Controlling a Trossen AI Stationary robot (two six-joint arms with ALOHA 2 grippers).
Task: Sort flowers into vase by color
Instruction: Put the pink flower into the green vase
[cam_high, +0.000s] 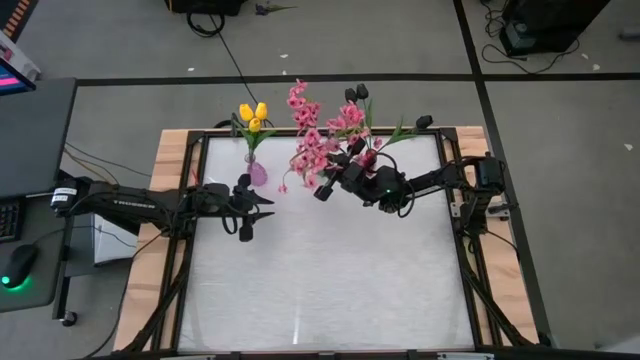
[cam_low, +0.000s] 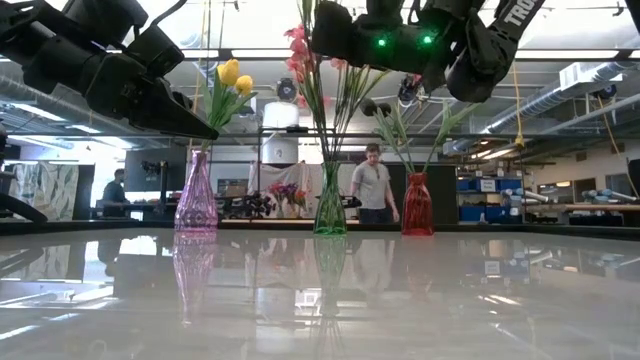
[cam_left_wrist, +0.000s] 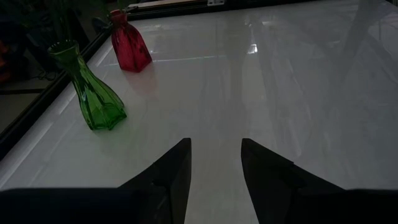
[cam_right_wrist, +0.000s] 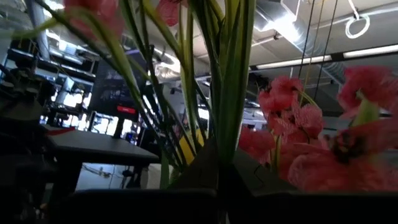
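Three glass vases stand along the table's far edge. The purple vase (cam_low: 197, 200) holds yellow tulips (cam_high: 252, 114). The green vase (cam_low: 329, 208) has the stems of the pink blossom sprays (cam_high: 314, 146) in its mouth. The red vase (cam_low: 417, 206) holds dark tulips (cam_high: 357, 95). My right gripper (cam_high: 323, 190) hovers over the green vase, shut on the pink sprays' stems. My left gripper (cam_high: 264, 208) is open and empty, raised above the table just near of the purple vase. My right gripper pinches a bundle of green stems (cam_right_wrist: 227, 127) of the pink sprays between its two fingers, well above the vase mouth. It reaches in from the table's right, with the fingers across the stems. The stems (cam_low: 335, 120) run down into the green vase, and the blossoms spread above the fingers.
The white tabletop (cam_high: 330, 280) stretches bare from the vases to the near edge, inside a dark frame on a wooden board. A desk with a mouse sits off the table's left. In the low view, people stand in the room behind.
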